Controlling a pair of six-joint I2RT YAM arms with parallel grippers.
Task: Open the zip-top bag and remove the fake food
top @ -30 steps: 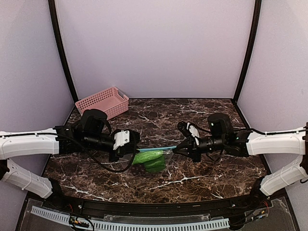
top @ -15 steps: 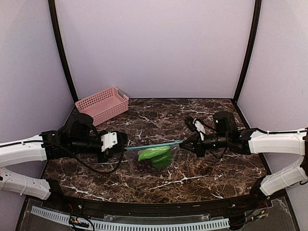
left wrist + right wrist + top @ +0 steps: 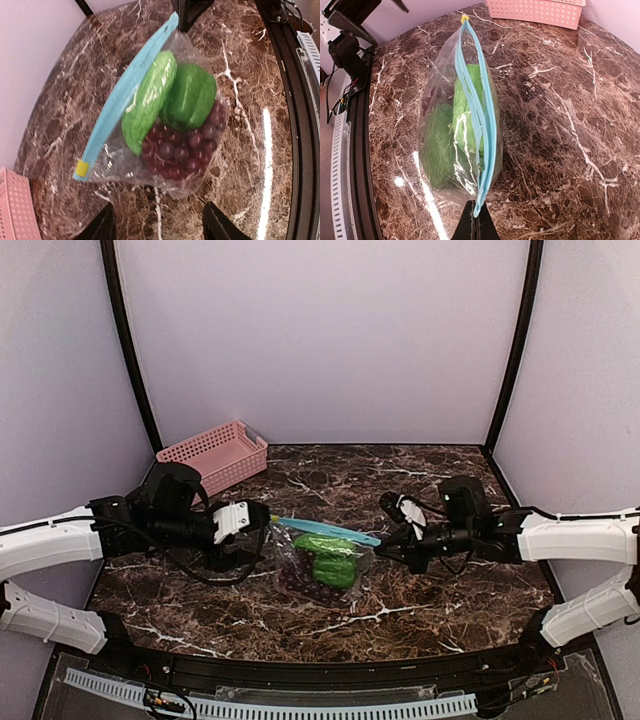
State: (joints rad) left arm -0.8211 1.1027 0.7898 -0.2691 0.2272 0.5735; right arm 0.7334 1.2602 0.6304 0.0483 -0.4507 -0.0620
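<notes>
The zip-top bag is found near the middle of the marble table, between the two arms, with its teal zip strip uppermost and its lower part apparently sagging onto the tabletop. The right-hand end of that strip is pinched by the right gripper, whose fingers are seen pressed together on the strip in the right wrist view. The left gripper is held just beside the bag's other end with its jaws spread apart; in the left wrist view its two fingertips are seen on either side of bare marble, and nothing is gripped between them. A small yellow tab is carried at the strip's free end, nearest the left gripper. The fake food is all enclosed in the bag: a bunch of dark red-purple grapes is lodged at the bottom, and above it two green pieces are packed side by side, a lighter wrinkled one against the strip and a darker glossy one. Whether the zip is parted cannot be told. A pink slotted basket is set at the far left corner, well apart from the bag.
</notes>
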